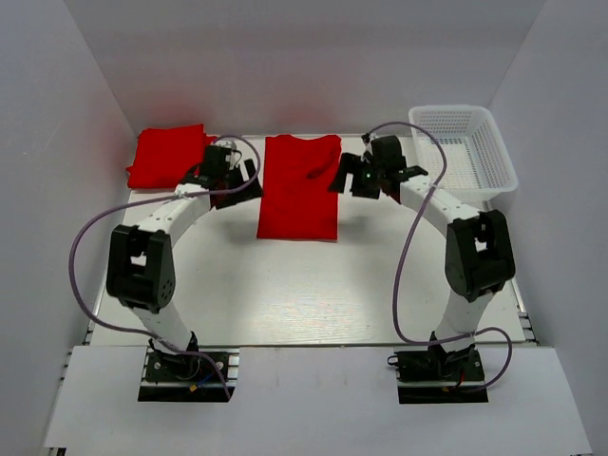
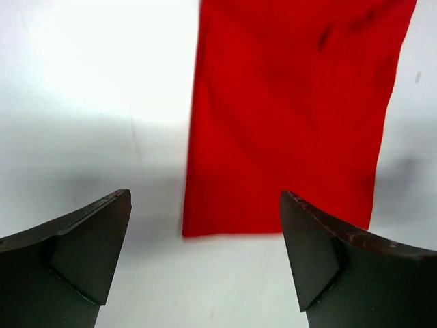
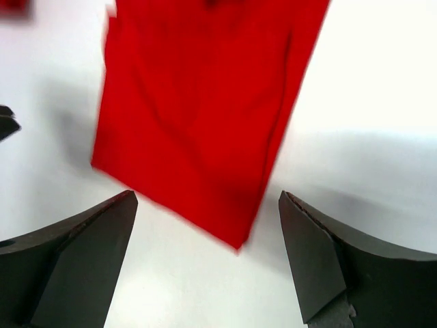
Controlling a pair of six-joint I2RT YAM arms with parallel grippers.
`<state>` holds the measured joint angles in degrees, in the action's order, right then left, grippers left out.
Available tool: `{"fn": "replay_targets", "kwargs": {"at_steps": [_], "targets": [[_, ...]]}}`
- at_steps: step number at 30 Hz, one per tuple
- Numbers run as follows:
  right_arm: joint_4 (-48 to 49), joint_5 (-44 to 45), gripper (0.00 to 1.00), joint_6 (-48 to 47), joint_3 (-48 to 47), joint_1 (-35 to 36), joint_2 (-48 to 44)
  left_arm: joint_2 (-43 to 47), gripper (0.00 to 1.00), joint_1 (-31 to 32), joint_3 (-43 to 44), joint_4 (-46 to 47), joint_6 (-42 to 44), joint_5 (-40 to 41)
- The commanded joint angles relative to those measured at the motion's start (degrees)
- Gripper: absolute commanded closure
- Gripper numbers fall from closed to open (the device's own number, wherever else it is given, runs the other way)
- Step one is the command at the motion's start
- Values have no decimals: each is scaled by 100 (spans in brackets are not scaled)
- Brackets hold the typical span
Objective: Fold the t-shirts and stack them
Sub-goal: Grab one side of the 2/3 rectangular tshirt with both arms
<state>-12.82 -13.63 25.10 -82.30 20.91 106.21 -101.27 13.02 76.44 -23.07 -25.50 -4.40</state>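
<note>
Table (image 1: 285,294): white, walled on three sides, with a wide bare stretch from the middle to the near edge.

Left arm (image 1: 142,266): elbow raised, forearm reaching forward and inward, wrist at the long t-shirt's left edge. Right arm (image 1: 480,252): mirrors it, wrist at the shirt's right edge.

Long t-shirt (image 1: 299,185): red, lying flat as a narrow panel at far centre, with its collar end at the back edge and its hem toward mid-table.

Basket (image 1: 475,142): white mesh, far right corner, apart from the shirt.

Second t-shirt (image 1: 166,155): folded, far left corner, just behind the left wrist.

Left gripper (image 2: 205,198): fingers spread wide, holding nothing, above the shirt's (image 2: 287,116) hem corner.

Right gripper (image 3: 207,198): fingers equally wide apart and empty, with the shirt's (image 3: 198,116) corner between them below.
</note>
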Motion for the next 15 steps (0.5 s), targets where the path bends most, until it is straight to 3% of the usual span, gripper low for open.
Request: {"fn": "replay_targets", "kwargs": {"at_steps": [1, 6, 15], "targets": [[236, -96, 10, -181, 846, 194, -521, 766, 0, 70, -874, 232, 150, -245], [499, -88, 10, -85, 1743, 414, -620, 1022, 0, 192, -1790, 627, 203, -543], [781, -298, 10, 100, 1753, 555, 57, 548, 12, 245, -2178, 1313, 370, -728]]}}
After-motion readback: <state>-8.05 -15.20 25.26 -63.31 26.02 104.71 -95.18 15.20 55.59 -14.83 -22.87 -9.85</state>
